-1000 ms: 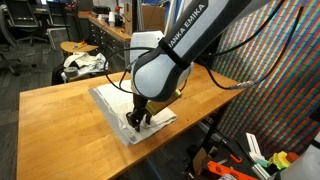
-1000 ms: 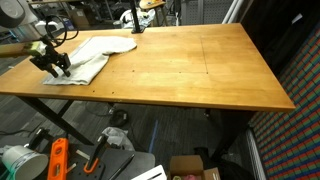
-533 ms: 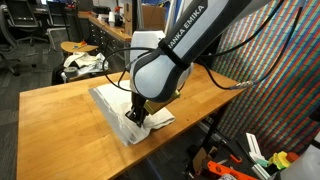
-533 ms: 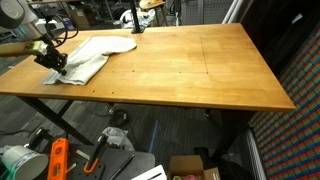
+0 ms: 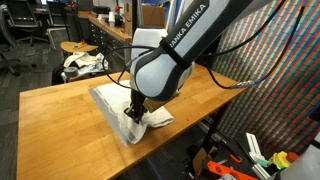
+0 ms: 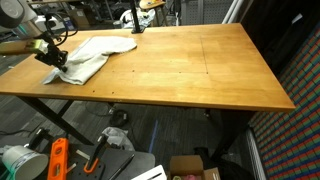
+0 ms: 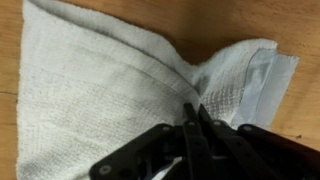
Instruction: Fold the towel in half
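- In an exterior view, a light-brown wooden table top (image 5: 60, 110) is standing in a cluttered lab. A multicoloured woven panel (image 5: 285, 70) is hanging at the right of the frame, and a round stool piled with clutter (image 5: 85, 62) is sitting behind the table.
- The white terry-cloth towel (image 5: 108, 98) is lying near the table's front edge. The black Robotiq gripper (image 5: 134, 112) on the white-and-black Franka arm (image 5: 160, 65) is pointing straight down onto the towel's near end, where the cloth is bunching up.
- In an exterior view, the table top (image 6: 190, 70) is taking up most of the frame, with the towel (image 6: 95, 55) lying rumpled at its far-left corner. The gripper (image 6: 54, 58) is touching the towel's left end.
- An orange tool (image 6: 57, 160) and a cardboard box (image 6: 190, 167) are lying in front of the table.
- In the wrist view, the gripper (image 7: 195, 118) is pressing its fingers together and pinching a fold of the towel (image 7: 90, 90). The cloth is puckering toward the pinch, and a doubled corner is lying to the right.
- Wood of the table top (image 7: 240, 20) is showing along the top and right.
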`<control>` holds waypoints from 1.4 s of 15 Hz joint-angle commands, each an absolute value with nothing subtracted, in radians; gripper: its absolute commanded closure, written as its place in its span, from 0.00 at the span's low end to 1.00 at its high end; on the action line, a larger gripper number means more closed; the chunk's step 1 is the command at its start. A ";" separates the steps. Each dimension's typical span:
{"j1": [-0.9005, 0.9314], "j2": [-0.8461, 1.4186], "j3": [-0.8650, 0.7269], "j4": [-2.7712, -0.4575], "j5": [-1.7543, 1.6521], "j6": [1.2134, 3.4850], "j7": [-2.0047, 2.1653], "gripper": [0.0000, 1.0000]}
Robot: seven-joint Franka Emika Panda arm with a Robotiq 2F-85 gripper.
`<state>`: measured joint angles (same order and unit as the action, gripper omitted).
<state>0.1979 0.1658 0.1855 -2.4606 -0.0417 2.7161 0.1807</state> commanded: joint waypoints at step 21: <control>0.164 0.122 0.137 -2.436 -0.034 2.555 0.140 0.62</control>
<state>0.1877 0.1541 0.1574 -2.4423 -0.0397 2.6046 0.1740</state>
